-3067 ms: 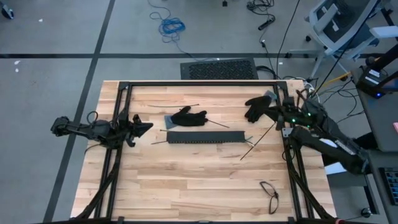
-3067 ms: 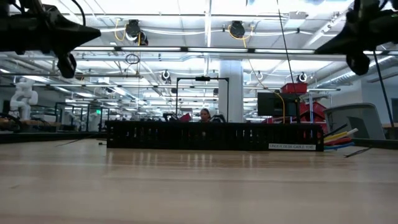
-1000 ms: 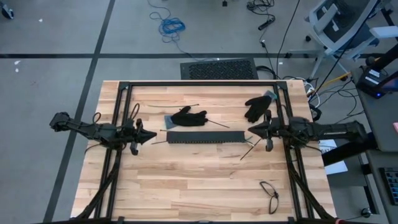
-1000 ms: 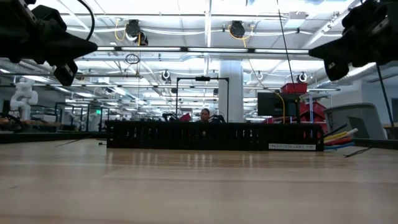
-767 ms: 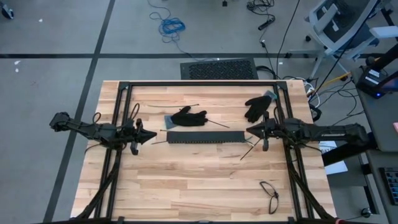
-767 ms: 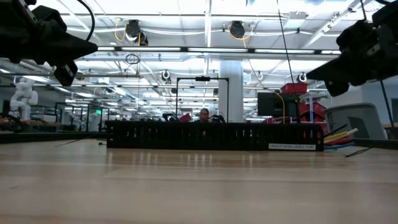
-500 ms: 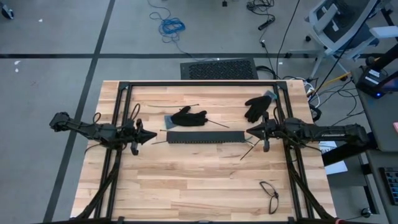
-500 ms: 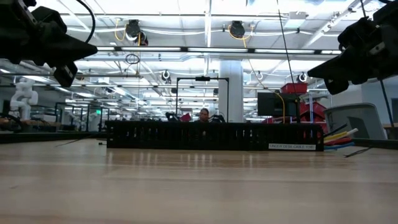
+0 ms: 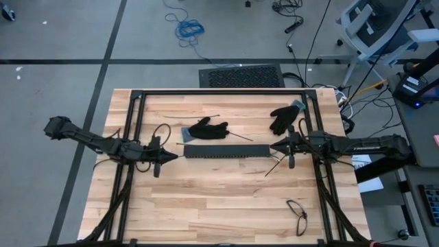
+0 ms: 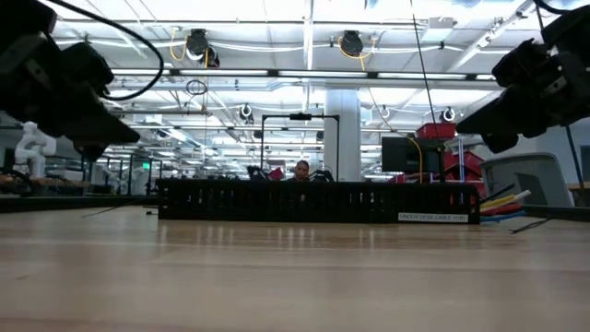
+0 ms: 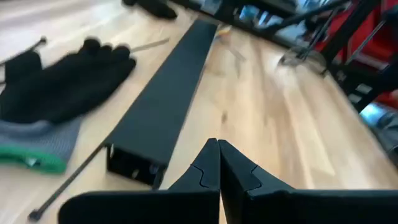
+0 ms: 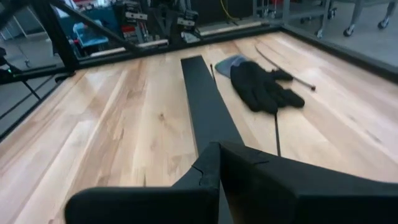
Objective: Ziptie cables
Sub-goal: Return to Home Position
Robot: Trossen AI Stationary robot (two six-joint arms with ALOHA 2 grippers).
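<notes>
Flanking duct [image 9: 228, 151]: left pincer [image 9: 172, 156], right pincer [image 9: 275, 145]

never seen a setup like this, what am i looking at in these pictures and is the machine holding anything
It is a robot with two dark arms working at a wooden table. One picture looks straight down on it, one looks level across the tabletop, and two come from cameras on the arms' wrists. The left gripper and the right gripper point at each other from opposite ends of a long black cable duct. Both are shut and hold nothing. A black glove and a second glove lie on the far side of the duct. Thin black zip ties lie around it. In the level view, coloured cables show at one end of the duct.
</notes>
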